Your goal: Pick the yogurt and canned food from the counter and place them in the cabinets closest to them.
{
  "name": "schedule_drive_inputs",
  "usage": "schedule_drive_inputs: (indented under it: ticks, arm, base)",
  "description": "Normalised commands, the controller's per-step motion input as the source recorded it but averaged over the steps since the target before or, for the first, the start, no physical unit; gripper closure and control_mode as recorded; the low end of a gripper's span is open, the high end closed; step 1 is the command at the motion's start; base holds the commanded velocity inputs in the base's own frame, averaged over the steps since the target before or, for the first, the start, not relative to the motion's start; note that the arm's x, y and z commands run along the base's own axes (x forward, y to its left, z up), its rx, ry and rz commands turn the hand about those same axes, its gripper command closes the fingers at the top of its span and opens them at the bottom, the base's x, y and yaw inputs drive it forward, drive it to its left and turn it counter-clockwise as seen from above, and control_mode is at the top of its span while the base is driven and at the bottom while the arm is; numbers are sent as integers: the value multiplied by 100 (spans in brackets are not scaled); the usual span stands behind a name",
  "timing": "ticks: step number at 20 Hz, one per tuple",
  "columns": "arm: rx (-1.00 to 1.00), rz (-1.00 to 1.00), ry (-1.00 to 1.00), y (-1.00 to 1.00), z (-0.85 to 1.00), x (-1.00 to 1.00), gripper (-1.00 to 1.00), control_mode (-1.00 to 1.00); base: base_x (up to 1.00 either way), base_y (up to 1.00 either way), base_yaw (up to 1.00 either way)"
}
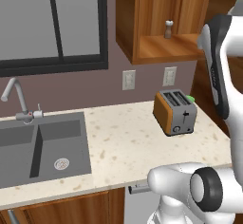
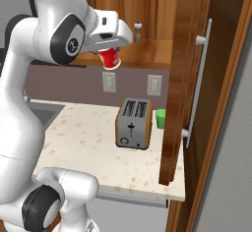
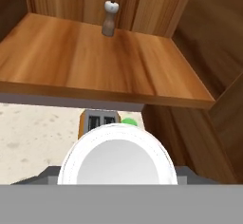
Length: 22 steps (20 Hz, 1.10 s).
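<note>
- Now I count one small red yogurt cup with white rim (image 2: 110, 58), one grey-brown pepper shaker (image 3: 109, 18), one steel-and-orange toaster (image 2: 133, 124).
- My two-finger gripper (image 2: 109, 49) is clenched around that cup, held just before the reddish-brown wooden wall cabinet's shelf (image 3: 95, 61), above the speckled beige counter (image 1: 133, 142).

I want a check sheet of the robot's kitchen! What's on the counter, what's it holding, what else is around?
Surface: beige speckled counter, flat, with a grey sink set into it.
Job's things: yogurt, a red cup, held up in front of the open cabinet, not yet on its shelf. Canned food: nothing seen.
Clutter: toaster on the counter; green cup behind it; pepper shaker at the back of the cabinet shelf.
End effector: shut on the yogurt, level with the shelf.
Cables: nothing seen.
Surroundings: open cabinet door with a steel bar handle; two wall outlets; faucet; window.
</note>
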Motion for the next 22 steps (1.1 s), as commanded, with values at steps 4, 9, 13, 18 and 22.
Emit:
schedule_drive_inputs:
  ticks: [4,9,13,18,22]
  arm:
    - [0,0,0,0,-2,19,100,-100]
    - [0,0,0,0,-2,22,100,-100]
    - [0,0,0,-3,-2,19,100,-100]
    - [0,4,0,-15,0,11,100,-100]
    - [0,2,0,-8,0,15,100,-100]
  base:
    - [0,0,0]
    - [0,0,0]
    - [0,0,0]
    - [0,0,0]
    - [0,0,0]
